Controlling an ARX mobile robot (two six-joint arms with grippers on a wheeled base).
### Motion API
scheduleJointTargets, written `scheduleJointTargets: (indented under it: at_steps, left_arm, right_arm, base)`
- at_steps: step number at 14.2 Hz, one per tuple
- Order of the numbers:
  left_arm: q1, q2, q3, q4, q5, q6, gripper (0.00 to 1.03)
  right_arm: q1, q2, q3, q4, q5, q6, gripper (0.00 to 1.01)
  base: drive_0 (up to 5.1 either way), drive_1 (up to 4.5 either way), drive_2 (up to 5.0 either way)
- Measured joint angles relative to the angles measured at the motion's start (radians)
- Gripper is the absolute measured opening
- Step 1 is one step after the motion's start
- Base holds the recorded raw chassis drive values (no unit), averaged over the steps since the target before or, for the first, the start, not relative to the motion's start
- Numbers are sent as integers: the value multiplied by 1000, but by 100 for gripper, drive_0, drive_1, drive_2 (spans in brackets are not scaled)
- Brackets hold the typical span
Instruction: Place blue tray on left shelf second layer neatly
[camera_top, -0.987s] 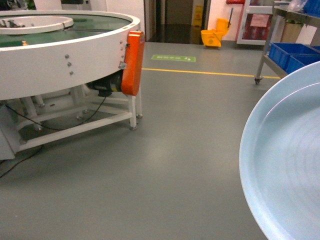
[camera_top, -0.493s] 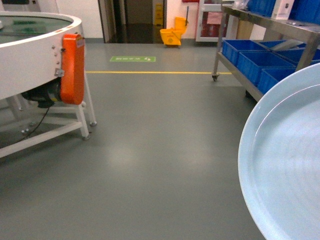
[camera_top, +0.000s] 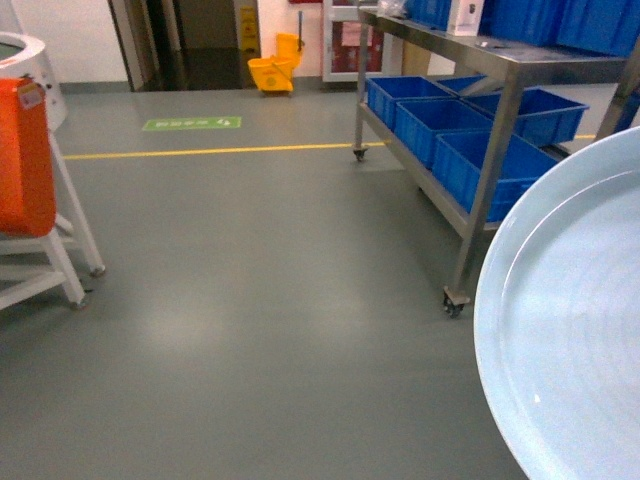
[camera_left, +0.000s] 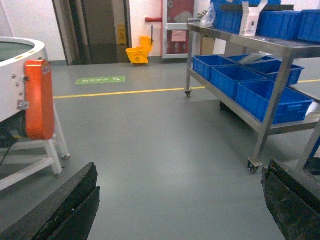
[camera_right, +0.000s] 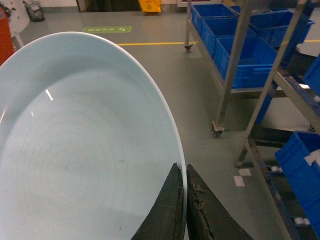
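— Over on the right of the head view, what is filling the corner?

— That is the blue tray (camera_top: 575, 330), being carried off the floor by the right gripper (camera_right: 184, 210). In the right wrist view the two dark fingers (camera_right: 170, 207) are pinching its raised rim, one on each face, so the jaws are clamped on the tray's edge.

— Why by the rim?

— I judge a shallow round plate is offering nothing else to grasp; an edge pinch is also leaving the far side free to slide onto a shelf layer first.

— Which way is it pointing?

— It is round, so no long axis is showing. Its hollow face is tilting up toward the head camera, with the gripped edge nearest the wrist and the free edge reaching away.

— And the other arm?

— The left gripper (camera_left: 180, 210) is hanging with its jaws spread wide, holding nothing.

— Is the tray near a shelf?

— The metal shelf (camera_top: 500, 60) carrying the blue crates (camera_top: 495, 165) is standing ahead to the right, well apart from the tray. Whether that is the target shelf I cannot tell.
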Motion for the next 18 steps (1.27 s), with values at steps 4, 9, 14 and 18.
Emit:
scheduleJointTargets:
  at_steps: [4, 9, 14, 18]
  left_arm:
    - [0, 0, 0, -1, -2, 0, 98]
    - [0, 0, 0, -2, 0, 0, 98]
    - [1, 0, 0, -2, 0, 0, 98]
    - [0, 0, 0, -1, -1, 0, 98]
  right_arm:
    - [0, 0, 0, 1, 0, 0, 2]
    - [0, 1, 0, -2, 3, 0, 2]
    - [0, 0, 0, 0, 2, 0, 2]
    - [0, 0, 0, 1, 1, 0, 2]
  base:
    - [145, -158, -479]
    - [-139, -139, -139]
    - [-182, -182, -182]
    - [-163, -163, -163]
